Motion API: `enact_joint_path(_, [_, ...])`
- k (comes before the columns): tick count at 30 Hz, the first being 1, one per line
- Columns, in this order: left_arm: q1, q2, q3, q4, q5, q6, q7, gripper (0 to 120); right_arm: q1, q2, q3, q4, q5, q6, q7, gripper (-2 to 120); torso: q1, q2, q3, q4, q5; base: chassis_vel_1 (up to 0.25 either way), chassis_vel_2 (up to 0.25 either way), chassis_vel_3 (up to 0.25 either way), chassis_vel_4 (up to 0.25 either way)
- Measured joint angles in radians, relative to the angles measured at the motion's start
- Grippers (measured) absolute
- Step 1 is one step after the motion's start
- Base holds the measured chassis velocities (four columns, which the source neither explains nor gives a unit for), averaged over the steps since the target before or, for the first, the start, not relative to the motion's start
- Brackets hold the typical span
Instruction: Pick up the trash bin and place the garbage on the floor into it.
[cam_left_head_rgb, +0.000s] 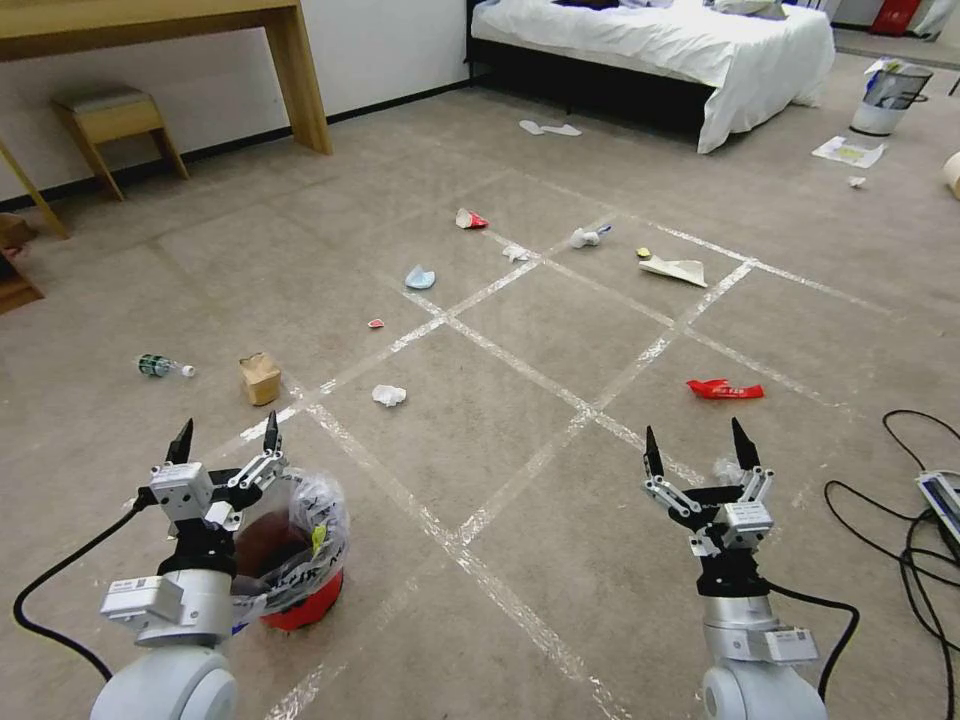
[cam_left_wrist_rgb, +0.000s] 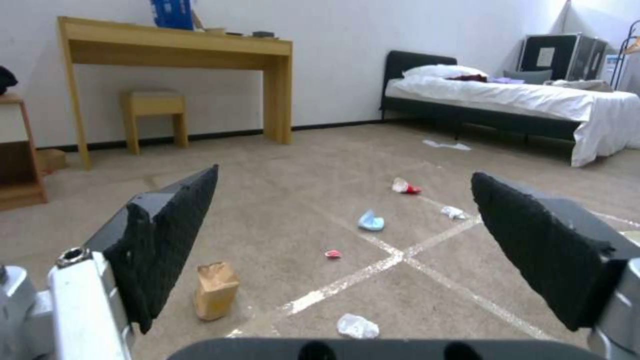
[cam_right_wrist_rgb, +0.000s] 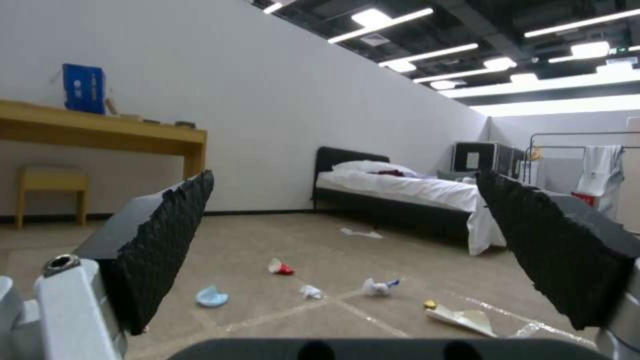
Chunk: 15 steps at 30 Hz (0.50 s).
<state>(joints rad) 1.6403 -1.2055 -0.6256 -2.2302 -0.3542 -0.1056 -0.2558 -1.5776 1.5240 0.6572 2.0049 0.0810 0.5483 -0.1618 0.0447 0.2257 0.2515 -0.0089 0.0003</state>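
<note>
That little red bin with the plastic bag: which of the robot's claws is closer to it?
The left. The left gripper hangs open just above the trash bin's rim, at its near-left edge. The right gripper, also open, hovers over bare floor far to the bin's right.

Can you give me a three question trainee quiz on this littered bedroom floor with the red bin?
1. True or false: the trash bin stands beside the left gripper.
2. Which litter lies nearest the right gripper: A) red wrapper, B) face mask, C) brown box?
3. Fill in: both grippers are ____.

Key: 1 true; 2 A; 3 open.
</note>
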Motion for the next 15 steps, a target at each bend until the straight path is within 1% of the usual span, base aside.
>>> enact_joint_path(15, [0.01, -0.001, -0.006, -0.012, -0.001, 0.0, -0.001, 100, -0.002, 0.005, -0.004, -0.007, -0.005, 0.007, -0.008, 100, 0.0, 0.0, 0.0, 0.0, 0.0, 0.0, 0.0, 0.0, 0.0])
